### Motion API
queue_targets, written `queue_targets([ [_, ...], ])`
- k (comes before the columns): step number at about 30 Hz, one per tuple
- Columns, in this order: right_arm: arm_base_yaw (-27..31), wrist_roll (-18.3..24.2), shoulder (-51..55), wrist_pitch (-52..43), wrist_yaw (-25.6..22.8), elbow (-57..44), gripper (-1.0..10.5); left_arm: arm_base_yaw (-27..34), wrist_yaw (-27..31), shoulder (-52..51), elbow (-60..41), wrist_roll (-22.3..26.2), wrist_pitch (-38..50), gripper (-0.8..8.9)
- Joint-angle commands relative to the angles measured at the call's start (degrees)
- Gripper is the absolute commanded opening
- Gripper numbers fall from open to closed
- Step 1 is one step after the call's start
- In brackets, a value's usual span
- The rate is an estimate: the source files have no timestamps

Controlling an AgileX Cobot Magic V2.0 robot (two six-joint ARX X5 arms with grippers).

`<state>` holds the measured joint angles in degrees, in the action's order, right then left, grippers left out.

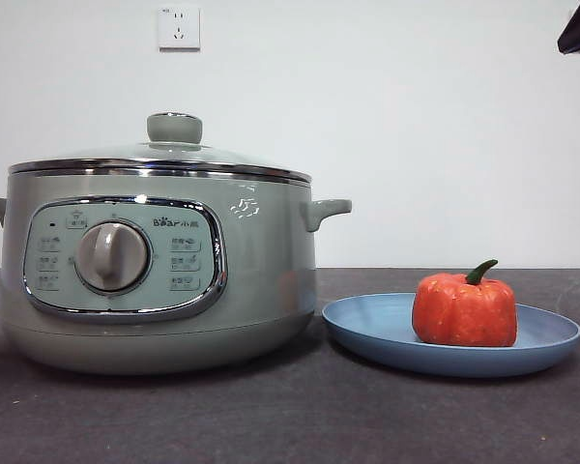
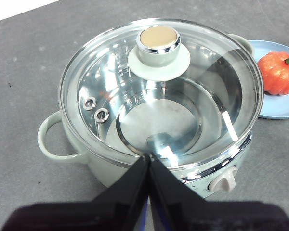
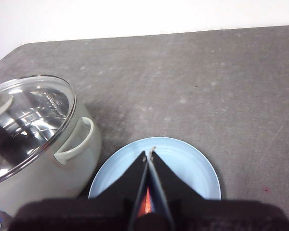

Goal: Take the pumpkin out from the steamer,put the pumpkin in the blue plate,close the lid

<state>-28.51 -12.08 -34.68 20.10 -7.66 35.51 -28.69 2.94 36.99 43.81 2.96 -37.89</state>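
Counter [image 1: 290, 416] runs dark and bare across the foreground. On it, nearest, sits the steamer [image 1: 159, 280], dial facing forward, with the plate [image 1: 367, 333] just beside it toward the handle side. The pumpkin [image 1: 465, 309] stands upright on the plate, stem up, near the plate's far-from-pot half. The lid [image 1: 164, 159] sits flat on the steamer's chrome rim, knob up; through the glass in the left wrist view the pot looks empty.

Judging by this, all three steps look done: pumpkin out, pumpkin plated, lid seated. Nothing is in hand. Any next move would only be to hold both arms clear, taking care not to nudge the lid or plate.

Left gripper [image 2: 148, 156] hangs above the steamer's front edge, its jaws pressed together on nothing, apart from the lid and its knob. Right gripper [image 3: 148, 155] hangs above the plate, jaws likewise together and empty; a sliver of orange shows beneath them, so the pumpkin lies directly below, not touched as far as I can tell.

Farther back, only black tips of the arms show at the top corners of the front view, with a wall socket [image 1: 179, 27] on the white wall behind.
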Motion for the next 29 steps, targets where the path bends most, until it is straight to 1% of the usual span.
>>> queue_targets([
  [1,-0.04,-0.5,0.07,-0.2,-0.17,-0.42,-0.2,-0.2,-0.04,-0.17,-0.15,-0.22,0.09,-0.03],
  [5,-0.04,-0.5,0.09,-0.17,-0.2,-0.42,-0.2,0.2,0.09,-3.06,-0.35,-0.22,0.09,-0.03],
  [9,-0.04,-0.5,0.09,-0.17,-0.17,-0.42,-0.2,2.32,-0.76,-11.43,-2.27,-0.2,0.57,-0.03],
  [11,-0.04,-0.5,0.09,-0.13,-0.2,-0.42,-0.2,4.55,-2.84,-17.16,-5.16,-0.2,1.77,-0.03],
  [12,-0.04,-0.5,0.09,-0.13,-0.2,-0.42,-0.2,5.75,-3.39,-19.71,-6.75,-0.2,2.8,-0.03],
  [16,-0.04,-0.5,0.09,-0.13,-0.17,-0.42,-0.2,11.08,-2.99,-29.48,-15.93,-0.17,12.02,-0.03],
  [19,-0.04,-0.5,0.09,-0.13,-0.2,-0.42,-0.2,14.73,-3.08,-34.21,-22.86,0.09,17.35,-0.03],
  [23,-0.04,-0.5,0.09,-0.13,-0.17,-0.42,-0.2,18.01,-3.02,-36.48,-30.42,0.07,21.29,-0.03],
  [29,-0.04,-0.5,0.09,-0.13,-0.2,-0.42,-0.2,21.22,-3.17,-36.54,-40.11,-0.48,26.75,-0.03],
])
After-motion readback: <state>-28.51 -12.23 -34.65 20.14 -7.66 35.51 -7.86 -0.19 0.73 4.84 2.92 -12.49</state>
